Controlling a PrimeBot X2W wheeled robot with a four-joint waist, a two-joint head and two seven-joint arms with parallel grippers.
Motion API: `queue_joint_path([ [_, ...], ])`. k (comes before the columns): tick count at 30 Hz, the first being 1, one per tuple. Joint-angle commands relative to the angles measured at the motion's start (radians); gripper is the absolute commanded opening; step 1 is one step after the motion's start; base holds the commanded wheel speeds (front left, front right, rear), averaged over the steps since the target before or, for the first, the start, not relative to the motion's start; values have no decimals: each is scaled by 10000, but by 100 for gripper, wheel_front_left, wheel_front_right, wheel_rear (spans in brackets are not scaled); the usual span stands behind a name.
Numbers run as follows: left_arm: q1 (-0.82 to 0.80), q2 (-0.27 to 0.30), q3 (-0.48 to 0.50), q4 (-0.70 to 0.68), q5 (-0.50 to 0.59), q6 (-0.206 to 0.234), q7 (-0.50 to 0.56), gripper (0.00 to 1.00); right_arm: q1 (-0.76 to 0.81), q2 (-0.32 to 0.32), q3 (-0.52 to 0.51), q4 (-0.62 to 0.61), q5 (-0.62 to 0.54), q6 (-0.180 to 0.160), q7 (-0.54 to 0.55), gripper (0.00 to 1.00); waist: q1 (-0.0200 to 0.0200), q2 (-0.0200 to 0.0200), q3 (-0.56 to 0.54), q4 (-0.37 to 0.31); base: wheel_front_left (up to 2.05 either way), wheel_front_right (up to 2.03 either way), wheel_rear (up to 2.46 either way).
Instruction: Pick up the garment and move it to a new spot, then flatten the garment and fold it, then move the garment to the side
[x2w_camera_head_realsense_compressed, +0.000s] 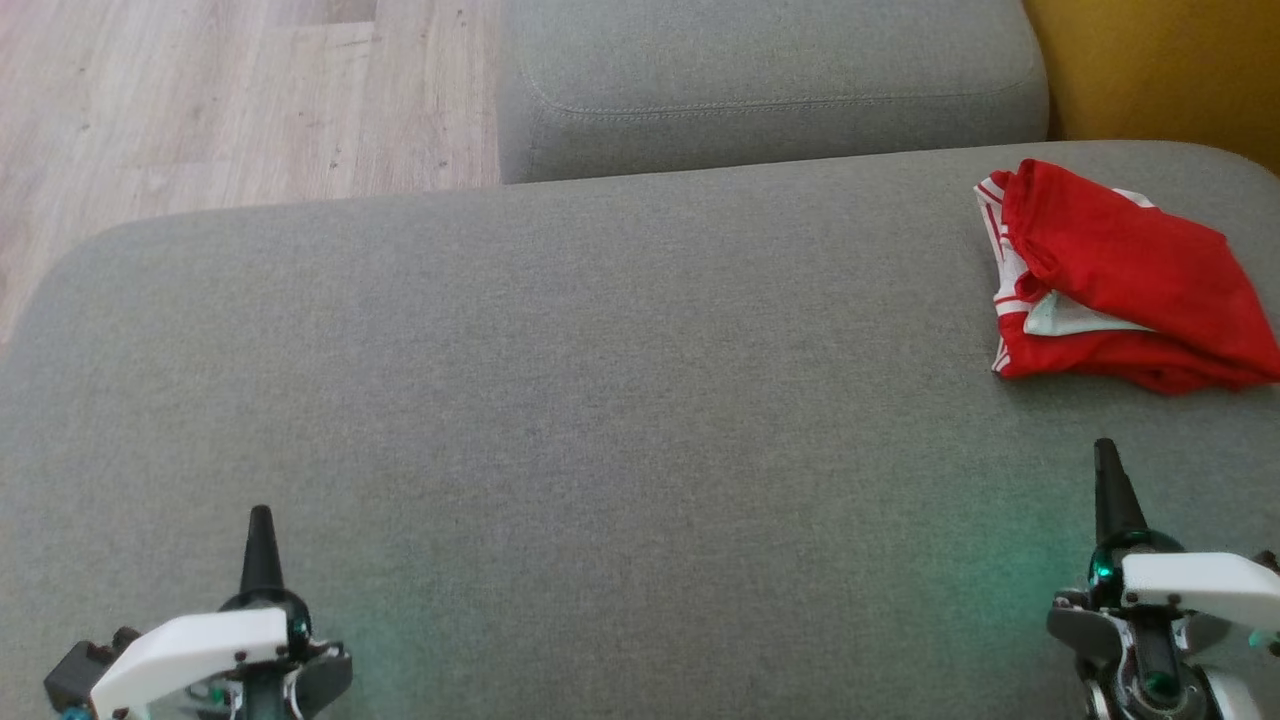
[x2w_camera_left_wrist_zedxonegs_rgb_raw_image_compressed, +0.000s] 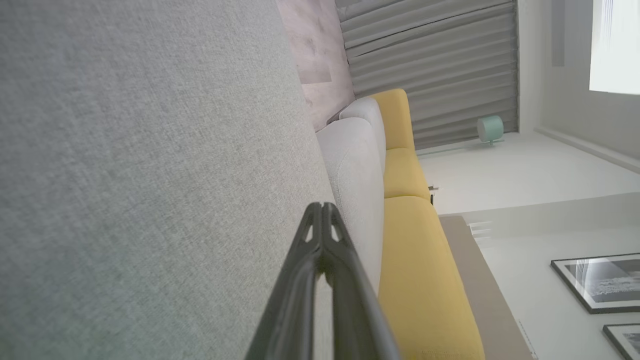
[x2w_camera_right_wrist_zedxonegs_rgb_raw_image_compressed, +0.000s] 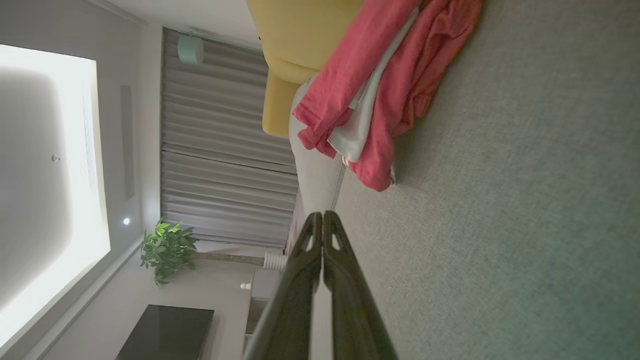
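Observation:
The garment (x2w_camera_head_realsense_compressed: 1120, 280) is red with white trim and lies folded into a small bundle at the far right of the grey cushion (x2w_camera_head_realsense_compressed: 600, 400). In the right wrist view the garment (x2w_camera_right_wrist_zedxonegs_rgb_raw_image_compressed: 380, 95) sits ahead of my right gripper (x2w_camera_right_wrist_zedxonegs_rgb_raw_image_compressed: 322, 216), apart from the fingertips. My right gripper (x2w_camera_head_realsense_compressed: 1105, 450) hovers at the lower right, below the bundle, shut with nothing in it. My left gripper (x2w_camera_head_realsense_compressed: 261, 516) is at the lower left over bare cushion, also shut and empty. In the left wrist view, my left gripper (x2w_camera_left_wrist_zedxonegs_rgb_raw_image_compressed: 321, 206) has its two dark fingers pressed together.
A second grey cushion (x2w_camera_head_realsense_compressed: 770, 85) adjoins the far edge. Wooden floor (x2w_camera_head_realsense_compressed: 220, 100) lies at the upper left, and a yellow seat (x2w_camera_head_realsense_compressed: 1170, 70) at the upper right. A yellow sofa (x2w_camera_left_wrist_zedxonegs_rgb_raw_image_compressed: 420, 260) runs beside the grey one.

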Motion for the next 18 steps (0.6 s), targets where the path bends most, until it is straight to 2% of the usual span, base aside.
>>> queue_joint_path([
  [1, -526, 49, 378, -362, -285, -136, 86, 0, -542, -89, 97, -435, 337, -6, 92, 0, 0, -1, 2, 4, 0, 0, 0],
  [18, -684, 57, 709, -437, -1968, -361, 589, 0, -634, -90, -163, -659, 2216, -7, 588, 0, 0, -1, 19, 40, 0, 0, 0],
])
